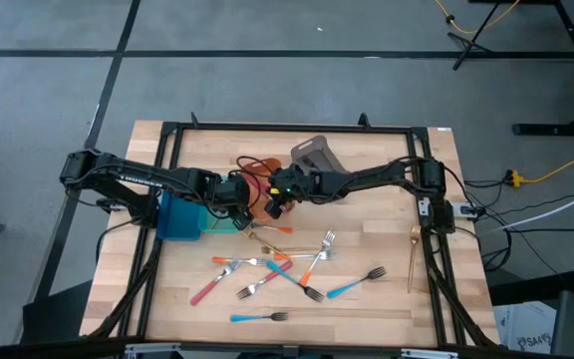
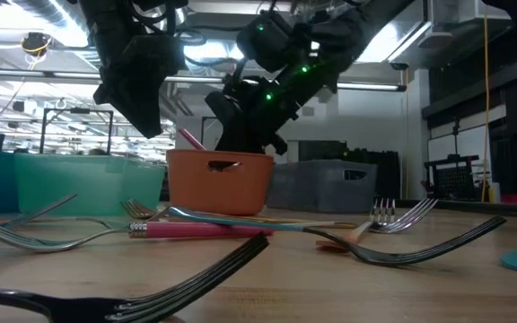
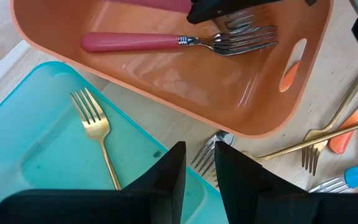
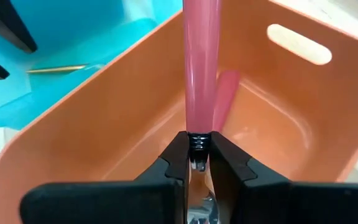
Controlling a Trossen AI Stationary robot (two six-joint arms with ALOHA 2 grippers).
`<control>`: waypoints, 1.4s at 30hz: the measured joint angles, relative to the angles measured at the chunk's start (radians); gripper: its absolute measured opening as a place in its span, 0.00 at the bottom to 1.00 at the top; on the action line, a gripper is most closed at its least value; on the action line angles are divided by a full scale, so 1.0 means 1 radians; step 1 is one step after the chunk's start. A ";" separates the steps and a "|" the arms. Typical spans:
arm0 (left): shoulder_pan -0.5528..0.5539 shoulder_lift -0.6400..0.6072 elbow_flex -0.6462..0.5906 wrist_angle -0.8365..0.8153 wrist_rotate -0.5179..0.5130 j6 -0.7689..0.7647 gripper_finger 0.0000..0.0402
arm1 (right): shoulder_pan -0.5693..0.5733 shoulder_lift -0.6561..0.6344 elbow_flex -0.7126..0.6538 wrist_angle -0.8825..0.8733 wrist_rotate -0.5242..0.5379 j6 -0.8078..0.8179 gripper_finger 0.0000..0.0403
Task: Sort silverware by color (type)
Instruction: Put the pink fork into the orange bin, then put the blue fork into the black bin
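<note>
My right gripper [image 1: 275, 202] hangs over the orange bin [image 1: 257, 182], shut on a pink-handled fork [image 4: 199, 74]. That fork's handle pokes above the bin rim in the low view [image 2: 189, 138]. A second pink fork [image 3: 166, 42] lies on the bin floor. My left gripper [image 3: 199, 171] hovers open and empty over the near rim of the teal bin [image 1: 177, 216], where a gold fork [image 3: 95, 134] lies flat. Several forks with pink, orange and blue handles [image 1: 277, 271] lie scattered on the table near the bins. My right gripper pinches the pink fork between its two fingers at the neck [image 4: 197, 142], where the metal stem meets the handle. The handle runs straight on past the fingertips and slants up out of the orange bin. The fork's head lies back between the fingers, mostly hidden.
A grey bin [image 1: 317, 155] stands at the far side behind the orange one. A gold utensil [image 1: 414, 259] lies alone by the right frame rail. Two more gold forks [image 3: 328, 134] rest just beside the orange bin. The two grippers are close together over the bins.
</note>
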 joint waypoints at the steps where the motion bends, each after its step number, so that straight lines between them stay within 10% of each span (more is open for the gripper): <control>1: 0.000 0.000 0.000 0.000 0.000 0.000 0.20 | 0.000 0.000 0.011 -0.017 0.000 0.000 0.10; 42: 0.000 0.000 0.001 0.000 0.003 0.000 0.20 | -0.019 -0.003 0.028 -0.114 -0.108 0.066 0.21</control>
